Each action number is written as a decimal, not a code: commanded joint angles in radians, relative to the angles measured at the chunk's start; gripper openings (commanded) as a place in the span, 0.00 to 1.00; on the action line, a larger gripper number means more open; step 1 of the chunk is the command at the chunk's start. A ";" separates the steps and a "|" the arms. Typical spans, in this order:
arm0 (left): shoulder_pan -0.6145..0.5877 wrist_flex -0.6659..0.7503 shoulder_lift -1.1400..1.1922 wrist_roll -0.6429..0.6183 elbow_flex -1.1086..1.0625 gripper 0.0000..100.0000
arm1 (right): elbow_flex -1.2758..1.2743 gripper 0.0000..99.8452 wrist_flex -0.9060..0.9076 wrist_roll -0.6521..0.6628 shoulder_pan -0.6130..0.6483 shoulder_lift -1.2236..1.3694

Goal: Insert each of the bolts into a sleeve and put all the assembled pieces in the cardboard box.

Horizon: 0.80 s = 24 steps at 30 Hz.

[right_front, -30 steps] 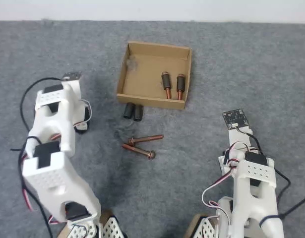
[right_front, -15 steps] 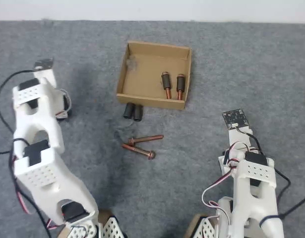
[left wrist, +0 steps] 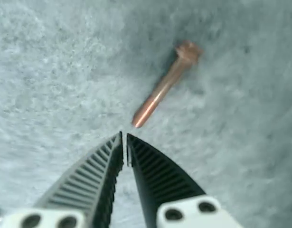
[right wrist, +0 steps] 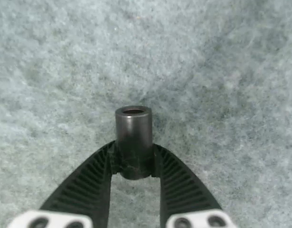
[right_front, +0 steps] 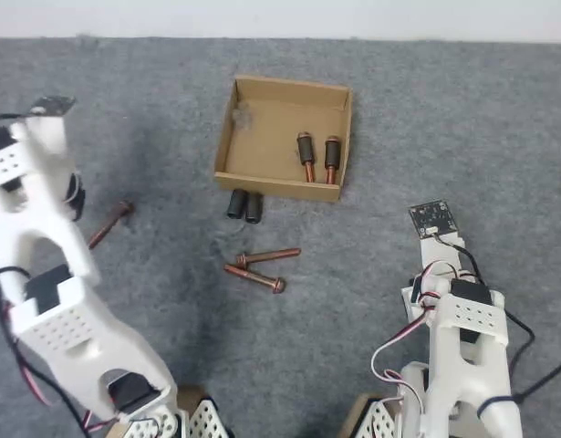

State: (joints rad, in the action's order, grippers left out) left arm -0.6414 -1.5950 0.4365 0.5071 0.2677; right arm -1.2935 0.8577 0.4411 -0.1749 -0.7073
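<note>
Bolts [right_front: 268, 256] loose on the surface [right_front: 462, 119] number three: two mid-surface, one bolt [left wrist: 165, 85] just past the left end effector [left wrist: 123, 137], clenched on nothing (a nudge could send it rolling). Right end effector [right wrist: 134, 152] grasps one sleeve [right wrist: 133, 133] low, liable to tilt; two sleeves [right_front: 235, 203] lie beside the cardboard box [right_front: 275, 188], holding two assembled pieces [right_front: 306, 157].

White arms [right_front: 70, 319], ribbed black fingers [left wrist: 160, 175], seemingly red-black cables [right_front: 381, 349]
</note>
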 commanded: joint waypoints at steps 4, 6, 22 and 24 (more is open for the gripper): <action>-0.031 -0.029 -0.020 0.233 0.053 0.01 | 0.005 0.01 0.001 0.006 -0.013 -0.035; -0.026 -0.029 -0.025 0.287 0.053 0.01 | 0.005 0.01 0.002 0.005 -0.012 -0.035; 0.068 0.135 -0.015 0.393 -0.041 0.08 | 0.005 0.01 -0.001 0.005 -0.012 -0.035; 0.068 0.152 -0.015 0.393 -0.041 0.10 | 0.005 0.01 -0.001 0.005 -0.012 -0.036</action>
State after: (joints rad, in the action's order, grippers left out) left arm -0.5769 -1.4891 0.4365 0.8892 0.2171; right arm -1.2935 0.8577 0.4411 -0.1749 -0.7073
